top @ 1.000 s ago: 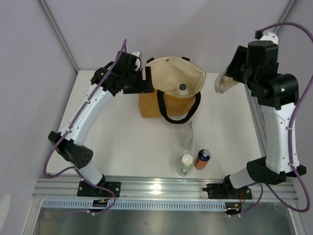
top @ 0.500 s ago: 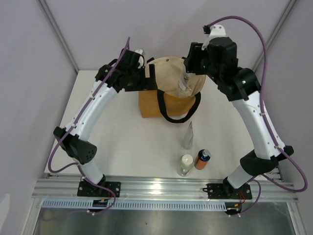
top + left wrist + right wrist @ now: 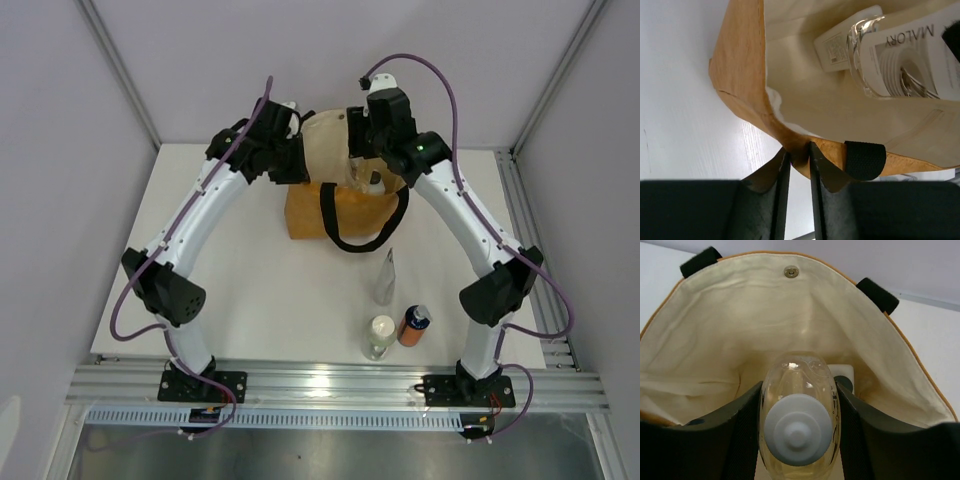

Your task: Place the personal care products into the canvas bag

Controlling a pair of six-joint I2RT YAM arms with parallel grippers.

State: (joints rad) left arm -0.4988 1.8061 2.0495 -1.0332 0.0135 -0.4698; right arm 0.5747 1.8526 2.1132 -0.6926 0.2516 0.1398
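Observation:
The mustard-tan canvas bag stands at the back middle of the table, mouth open. My left gripper pinches its left rim; in the left wrist view the gripper is shut on the tan edge. My right gripper hangs over the mouth, shut on a rounded yellowish bottle whose cap faces the camera. Below it, inside the cream lining, lies a small white bottle. A slim clear bottle, a clear white-capped one and an orange dark-capped one stand at the front.
A black loop handle droops over the bag's front onto the table. The three standing bottles sit close together, just ahead of the right arm's base. Metal posts rise at the back corners.
My right arm has swung from the back right to over the bag's mouth, carrying the yellowish bottle. My left gripper has closed on the bag's rim.

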